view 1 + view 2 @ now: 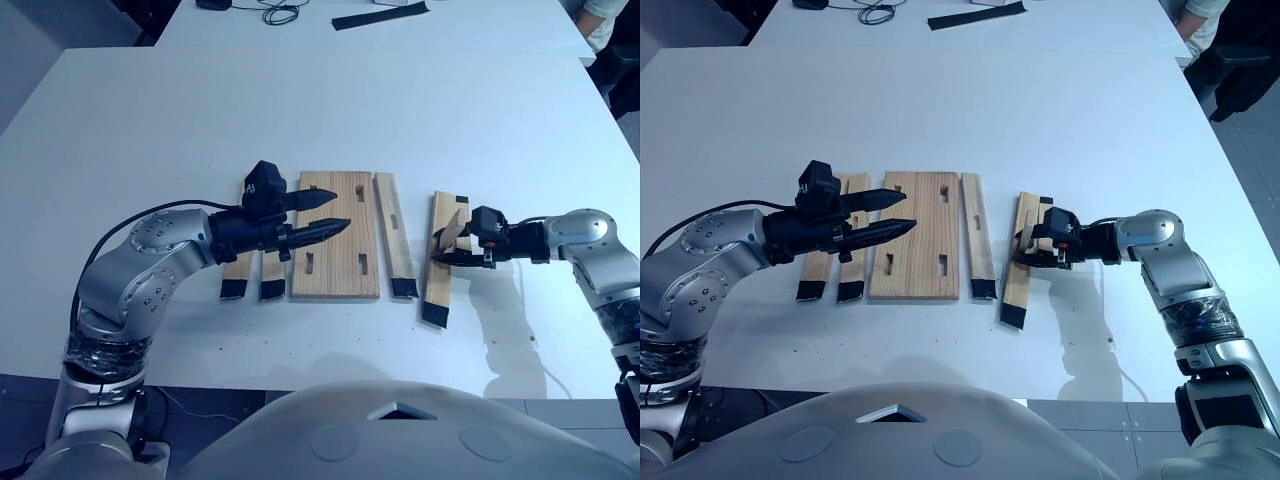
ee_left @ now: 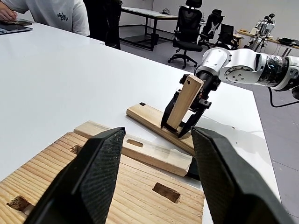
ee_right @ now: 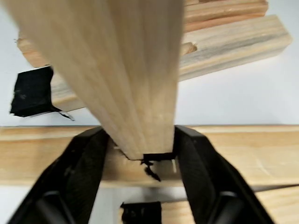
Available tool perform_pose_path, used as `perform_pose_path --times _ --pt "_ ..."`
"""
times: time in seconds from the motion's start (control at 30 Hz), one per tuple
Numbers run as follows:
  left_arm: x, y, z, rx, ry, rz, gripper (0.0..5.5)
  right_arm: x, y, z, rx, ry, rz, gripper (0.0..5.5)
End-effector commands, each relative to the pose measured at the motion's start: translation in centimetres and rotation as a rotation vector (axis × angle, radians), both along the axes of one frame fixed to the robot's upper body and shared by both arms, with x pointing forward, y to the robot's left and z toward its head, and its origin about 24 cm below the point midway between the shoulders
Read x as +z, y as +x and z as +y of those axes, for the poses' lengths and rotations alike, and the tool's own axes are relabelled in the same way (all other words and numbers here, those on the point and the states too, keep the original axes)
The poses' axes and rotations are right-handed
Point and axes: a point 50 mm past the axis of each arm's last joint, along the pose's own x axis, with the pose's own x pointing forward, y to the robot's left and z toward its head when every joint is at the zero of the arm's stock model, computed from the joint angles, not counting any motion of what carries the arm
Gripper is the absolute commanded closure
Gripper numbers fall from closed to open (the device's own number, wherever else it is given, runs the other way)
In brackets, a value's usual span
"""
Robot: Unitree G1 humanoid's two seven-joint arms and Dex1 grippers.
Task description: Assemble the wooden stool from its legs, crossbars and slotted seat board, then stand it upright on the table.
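**Stool crossbar poised over a leg: square it before pressing**

Stool parts lie flat in a row at the middle of the white table (image 1: 300,110). Right of centre, the right hand (image 1: 447,252) is clamped on a short pale wooden crossbar (image 1: 452,232). The crossbar is tilted, and its lower end is touching or just above a long pale wooden leg with a black-capped end (image 1: 437,290); I cannot tell which.

To do this step well, I judge the crossbar should be brought upright and lined up with its slot before any push. A slanted entry could jam or skid the loose leg.

The right forearm extends level from the frame's right edge. Left of centre, the left hand (image 1: 343,210) hovers empty, fingers spread wide, above the flat slotted wooden seat board (image 1: 335,275). It could come across to steady the leg.
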Motion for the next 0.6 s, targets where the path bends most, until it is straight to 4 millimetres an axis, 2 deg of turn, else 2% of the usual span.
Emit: perform_pose_path --times 0.03,0.1,0.4,0.6 --pt "0.2 0.3 0.2 0.005 0.017 -0.004 2.87 -0.7 0.1 -0.9 -0.062 -0.055 0.0 2.2" --pt "0.1 0.3 0.2 0.013 0.016 -0.006 2.87 0.0 0.3 -1.0 -0.063 -0.037 -0.009 2.04" --pt "0.2 0.3 0.4 0.038 0.006 -0.021 2.87 5.0 0.7 -0.1 -0.045 0.081 -0.065 2.04" --pt "0.3 0.4 0.5 0.05 -0.005 -0.023 2.87 7.5 -0.5 0.5 0.014 0.097 -0.075 2.04"
